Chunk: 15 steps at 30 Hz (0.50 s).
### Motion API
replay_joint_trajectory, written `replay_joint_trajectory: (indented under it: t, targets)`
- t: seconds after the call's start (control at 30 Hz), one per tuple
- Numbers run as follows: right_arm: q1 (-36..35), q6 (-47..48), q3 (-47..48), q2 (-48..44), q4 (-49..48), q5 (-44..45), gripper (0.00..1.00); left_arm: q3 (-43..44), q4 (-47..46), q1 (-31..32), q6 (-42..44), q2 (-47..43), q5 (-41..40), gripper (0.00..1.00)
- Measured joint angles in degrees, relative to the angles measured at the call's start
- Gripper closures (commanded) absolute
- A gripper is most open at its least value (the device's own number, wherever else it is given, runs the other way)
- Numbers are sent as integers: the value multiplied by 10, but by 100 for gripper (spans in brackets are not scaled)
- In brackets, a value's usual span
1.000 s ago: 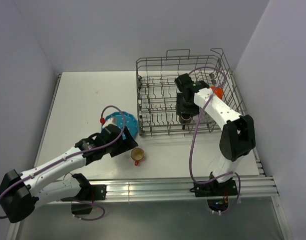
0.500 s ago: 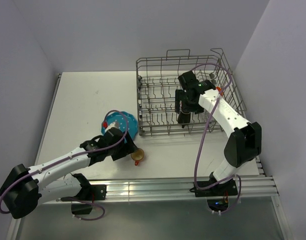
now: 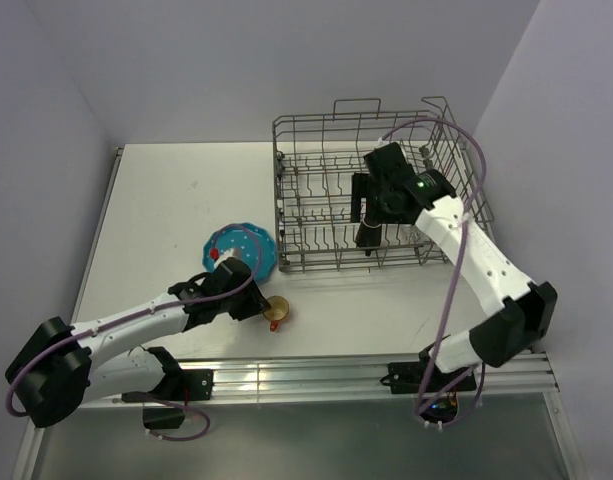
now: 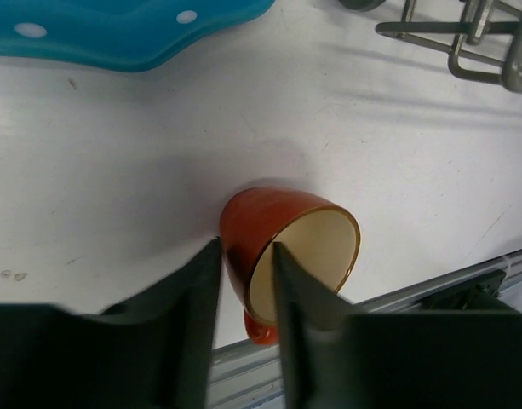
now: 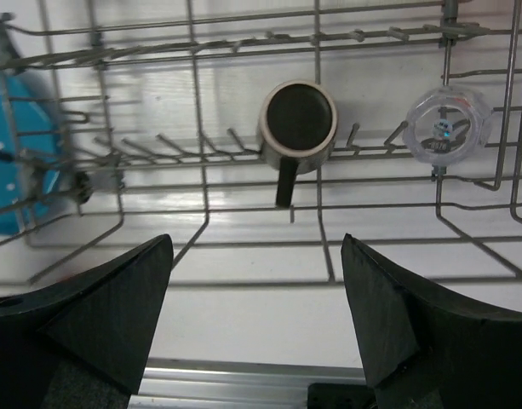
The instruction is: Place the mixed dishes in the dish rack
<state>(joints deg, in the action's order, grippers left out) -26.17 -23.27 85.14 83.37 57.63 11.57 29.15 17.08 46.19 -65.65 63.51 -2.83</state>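
Note:
The small orange cup [image 3: 277, 312] [image 4: 290, 234] stands upright on the table near the front edge, its cream inside showing. My left gripper [image 3: 262, 304] [image 4: 243, 251] is closing on its wall, one finger inside the mouth and one outside. The teal dotted plate [image 3: 244, 248] [image 4: 116, 30] lies flat just behind it. The dish rack [image 3: 286, 200] [image 5: 316, 51] holds the dark brown mug [image 3: 367, 234] [image 5: 298, 119] upright and the clear glass [image 5: 444, 130] to its right. My right gripper [image 3: 364, 205] [image 5: 256, 243] hangs open above the mug, holding nothing.
The rack's near corner [image 4: 465, 43] is close behind the cup. A metal rail [image 3: 366, 370] runs along the table's front edge just past the cup. White walls close in the table on the left, back and right.
My left gripper has come down to the cup and is closing on its wall. My right gripper has let go of the mug and risen above it.

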Motion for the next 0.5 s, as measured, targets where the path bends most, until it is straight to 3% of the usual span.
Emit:
replay_joint_trajectory:
  t: [0.1, 0.13, 0.37, 0.5]
  targets:
    - [-34, -9, 5, -41, 14, 11, 13, 0, -13, 0, 0, 21, 4, 88]
    - [-45, -12, 11, -53, 23, 16, 13, 0, -17, 0, 2, 29, 6, 98]
    - [-107, -37, 29, -112, 57, 28, 14, 1, -34, 2, 3, 39, 15, 100]
    - [-128, -48, -13, -165, 35, -12, 14, 1, 0, 16, 4, -18, 16, 100]
